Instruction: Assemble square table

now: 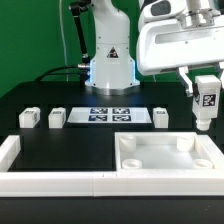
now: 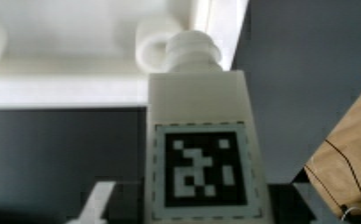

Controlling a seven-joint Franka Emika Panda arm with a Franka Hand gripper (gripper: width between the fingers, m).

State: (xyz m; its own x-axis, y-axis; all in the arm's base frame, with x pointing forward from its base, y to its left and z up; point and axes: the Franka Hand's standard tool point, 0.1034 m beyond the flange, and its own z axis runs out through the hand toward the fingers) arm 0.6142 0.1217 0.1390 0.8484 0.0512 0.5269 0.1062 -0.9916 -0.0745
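My gripper (image 1: 205,86) is shut on a white table leg (image 1: 206,103) with a black-and-white tag, holding it upright above the far right corner of the square tabletop (image 1: 150,160). The tabletop is a thick white slab with recessed corners, lying at the exterior view's lower right. In the wrist view the leg (image 2: 198,110) fills the middle with its tag facing the camera. Its rounded screw tip (image 2: 193,45) points at the tabletop's corner recess (image 2: 156,50). The gripper (image 2: 202,208) clamps the leg's tagged end, and a finger (image 2: 106,200) shows on each side of it.
Three more white leg blocks stand in a row on the black table: two at the left (image 1: 28,118) (image 1: 57,118), one right of the middle (image 1: 160,118). The marker board (image 1: 110,113) lies between them, before the robot base (image 1: 110,60). A low white border wall (image 1: 50,182) runs along the front left.
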